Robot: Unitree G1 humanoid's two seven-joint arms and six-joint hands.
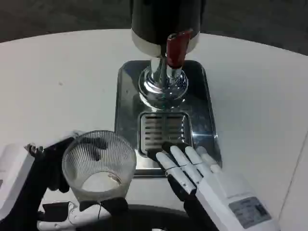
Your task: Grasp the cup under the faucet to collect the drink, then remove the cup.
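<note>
A clear ribbed plastic cup (98, 163) is held above the table at the lower left, off the dispenser's base, and my left hand (53, 178) grips it from the left with dark fingers wrapped around its wall. The dispenser (163, 19) rises at the top centre with a red tap handle (177, 47) and a chrome faucet (162, 82) over a slotted drip grate (164, 131). My right hand (192, 168) hovers with fingers stretched out over the front of the grate, holding nothing.
The white round table (255, 96) stretches to both sides of the steel base. Its dark far edge runs along the top of the picture. My right forearm (238, 202) crosses the lower right corner.
</note>
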